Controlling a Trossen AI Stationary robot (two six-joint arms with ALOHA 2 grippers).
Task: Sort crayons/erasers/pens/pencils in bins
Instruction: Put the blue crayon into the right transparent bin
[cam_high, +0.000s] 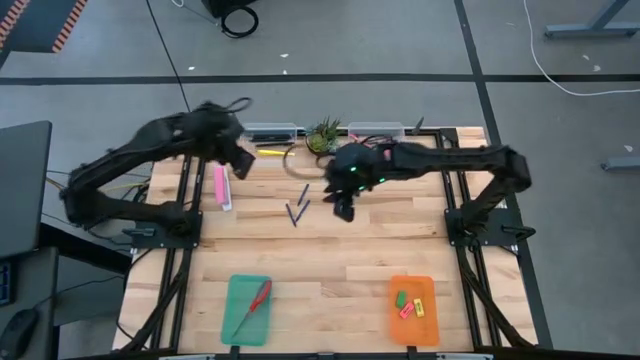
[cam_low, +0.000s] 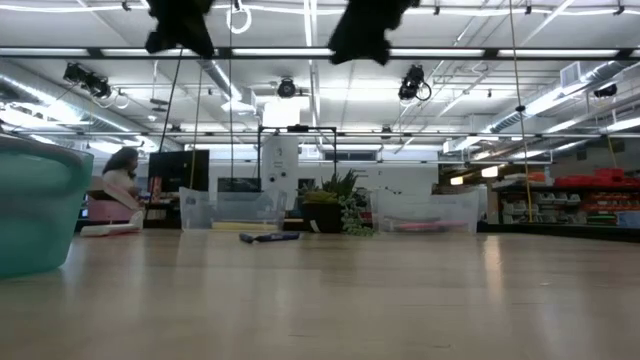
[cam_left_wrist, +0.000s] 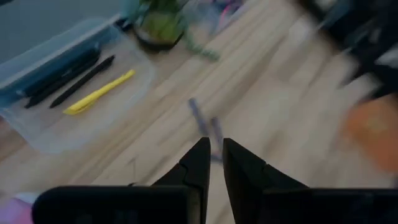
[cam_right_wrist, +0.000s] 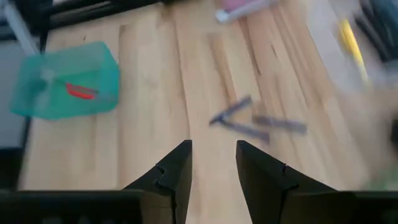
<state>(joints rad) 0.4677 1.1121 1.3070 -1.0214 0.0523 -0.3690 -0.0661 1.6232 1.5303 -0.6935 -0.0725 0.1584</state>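
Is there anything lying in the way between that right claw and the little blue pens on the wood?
Nothing visible. The right gripper hangs with jaws open above the bare wooden table, and the slim blue pens lie just ahead of it.

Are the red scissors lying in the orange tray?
No, the red-handled scissors lie in the teal-green tray, while the orange tray holds only small erasers.
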